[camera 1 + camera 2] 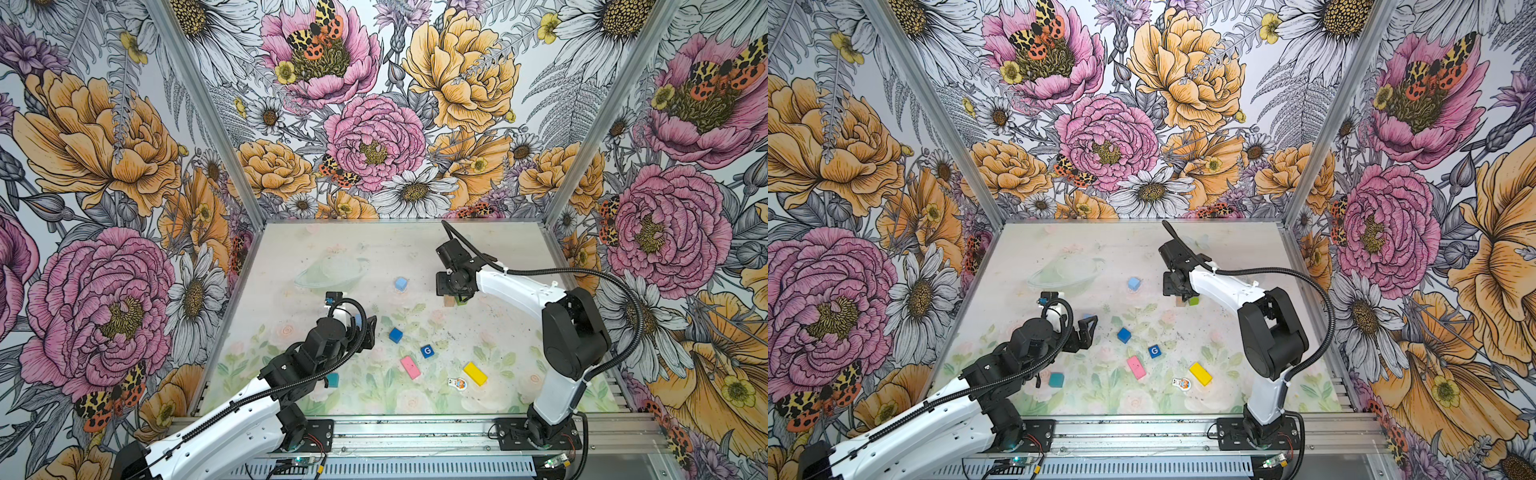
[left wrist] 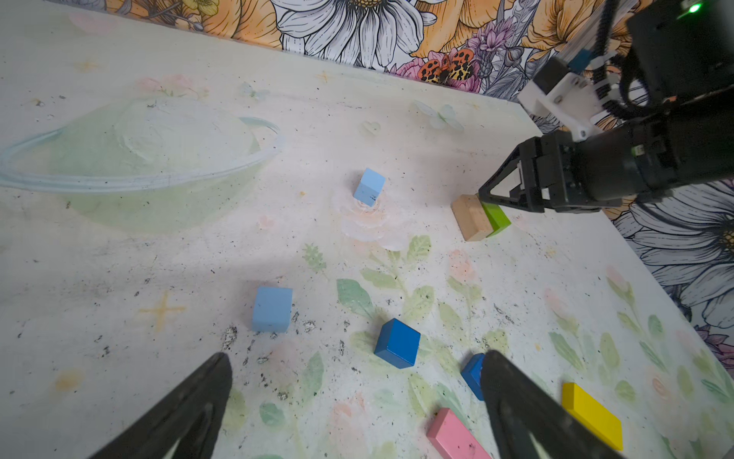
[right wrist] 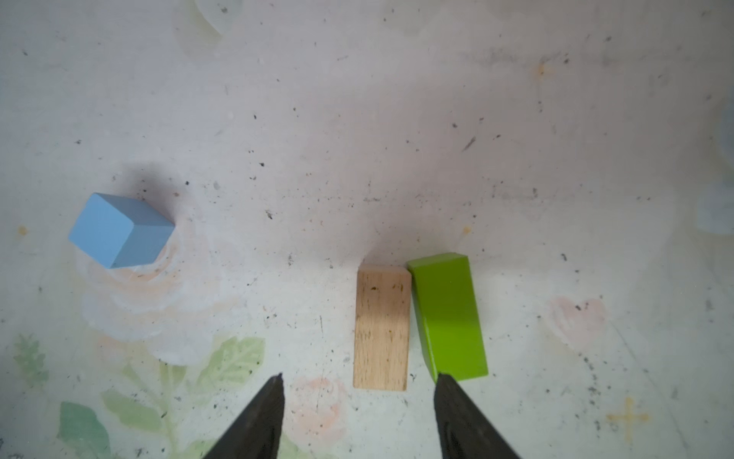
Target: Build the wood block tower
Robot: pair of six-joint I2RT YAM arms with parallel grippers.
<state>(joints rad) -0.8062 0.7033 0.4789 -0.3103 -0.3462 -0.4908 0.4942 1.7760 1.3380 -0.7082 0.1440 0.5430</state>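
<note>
Base step, by my reading: right pincer (image 3: 359, 377) hung half-open, empty, over the plain-wood oblong (image 3: 382, 328) on the table (image 3: 357, 119), green oblong (image 3: 451, 318) touching its side; left pincer (image 2: 354, 355) stood wide, empty; next move would need the pink oblong (image 1: 410, 367) laid squarely across both.

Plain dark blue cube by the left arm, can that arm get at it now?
Probably yes. The left gripper is open just short of the plain dark blue cube, nothing between them.

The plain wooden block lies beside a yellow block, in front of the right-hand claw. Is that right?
No: beside the plain wooden block lies a green block, not a yellow one, as the right wrist view shows. Both lie before the right gripper.
</note>
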